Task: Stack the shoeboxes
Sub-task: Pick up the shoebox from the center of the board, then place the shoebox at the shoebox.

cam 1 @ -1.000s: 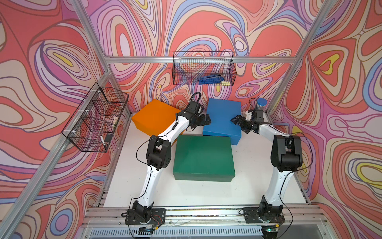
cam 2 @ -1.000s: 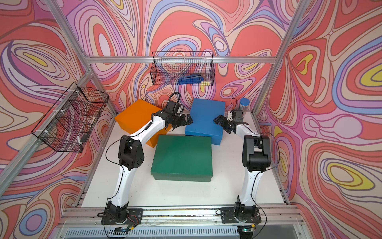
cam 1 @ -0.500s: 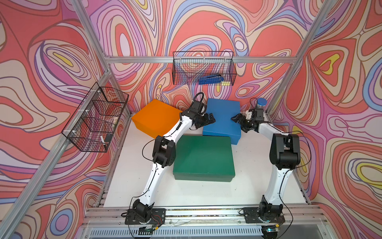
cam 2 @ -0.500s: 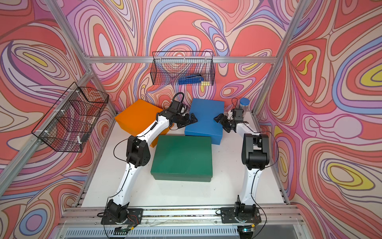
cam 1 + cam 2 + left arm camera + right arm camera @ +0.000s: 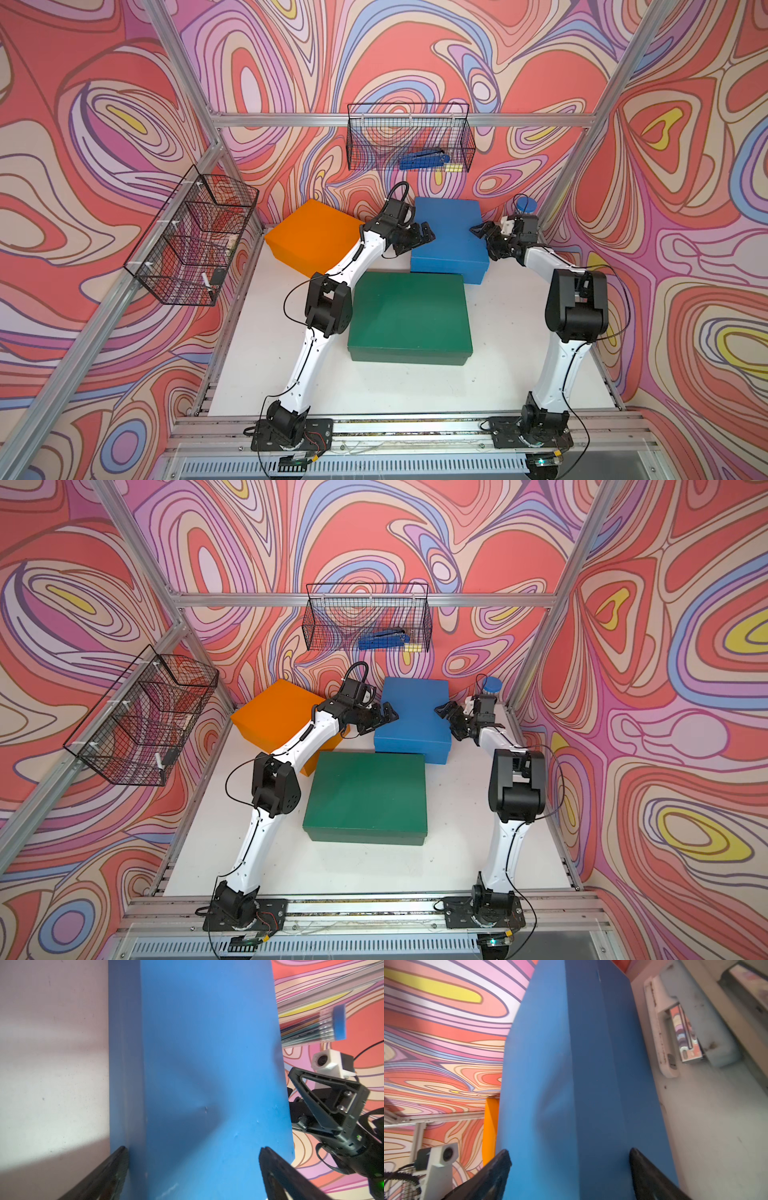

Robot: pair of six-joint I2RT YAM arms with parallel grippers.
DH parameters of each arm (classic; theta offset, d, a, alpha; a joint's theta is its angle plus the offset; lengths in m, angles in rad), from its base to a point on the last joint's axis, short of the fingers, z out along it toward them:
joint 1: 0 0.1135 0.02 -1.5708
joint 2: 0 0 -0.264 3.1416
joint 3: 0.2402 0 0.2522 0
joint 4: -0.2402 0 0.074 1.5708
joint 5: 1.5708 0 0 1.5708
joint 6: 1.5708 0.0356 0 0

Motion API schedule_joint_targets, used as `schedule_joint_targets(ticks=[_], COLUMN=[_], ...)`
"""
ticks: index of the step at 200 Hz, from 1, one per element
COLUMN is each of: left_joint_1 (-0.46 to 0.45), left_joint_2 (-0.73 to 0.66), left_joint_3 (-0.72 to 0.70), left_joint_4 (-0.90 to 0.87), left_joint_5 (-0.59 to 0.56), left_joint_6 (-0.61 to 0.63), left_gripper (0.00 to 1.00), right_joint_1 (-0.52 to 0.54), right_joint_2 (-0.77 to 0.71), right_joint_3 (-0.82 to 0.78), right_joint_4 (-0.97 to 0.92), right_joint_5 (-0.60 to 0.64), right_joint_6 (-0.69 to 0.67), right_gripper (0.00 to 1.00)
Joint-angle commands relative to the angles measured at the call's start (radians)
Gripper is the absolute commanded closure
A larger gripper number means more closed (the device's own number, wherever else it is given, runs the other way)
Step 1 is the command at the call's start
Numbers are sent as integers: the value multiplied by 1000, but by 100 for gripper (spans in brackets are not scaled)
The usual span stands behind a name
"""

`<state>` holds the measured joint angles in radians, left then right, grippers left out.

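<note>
My left claw (image 5: 417, 240) and right claw (image 5: 484, 241) are both open wide, one on each side of the blue box (image 5: 449, 232) at 12 o'clock. I should squeeze evenly, lift it flat, then carry it to the green box (image 5: 409, 316) at 6 o'clock.

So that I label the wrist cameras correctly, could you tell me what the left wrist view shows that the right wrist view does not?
Only the left wrist view: a clear jar with a blue lid and the right arm's wrist camera. Only the right wrist view: a sliver of the orange shoebox and a white object on the table. Both: the dented blue shoebox between open fingers.
</note>
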<state>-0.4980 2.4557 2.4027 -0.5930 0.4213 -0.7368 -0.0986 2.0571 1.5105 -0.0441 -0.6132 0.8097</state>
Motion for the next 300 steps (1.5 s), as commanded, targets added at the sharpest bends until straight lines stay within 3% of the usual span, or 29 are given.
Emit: schedule_joint_targets(ticks=[1,85,146,214,273,300], left_joint_1=[-61,-91,-105,-107,-107,-96], left_joint_2=[-100,-151,-234,-438,-611,-678], left_joint_3=[19,24,-43,-364,-597,-694], left_joint_4=[134,112,97,209,221,193], left_joint_5=[82,86,89,118,134,78], left_joint_6=[-6,28,71,104,196,257], left_gripper=[1,2,2,2,3,2], right_joint_1=[42,42,78,199,421,523], right_joint_2=[-85,-212,-360,-583,-765,-828], right_joint_3=[-12,-33,-62,-186,-307,-387], right_joint_4=[82,36,-141,-320,-406,-418], right_joint_5=[-154,-143,-102,42,283,387], right_joint_6=[68,74,35,-5,52,106], right_gripper=[11,11,11,11,11,11])
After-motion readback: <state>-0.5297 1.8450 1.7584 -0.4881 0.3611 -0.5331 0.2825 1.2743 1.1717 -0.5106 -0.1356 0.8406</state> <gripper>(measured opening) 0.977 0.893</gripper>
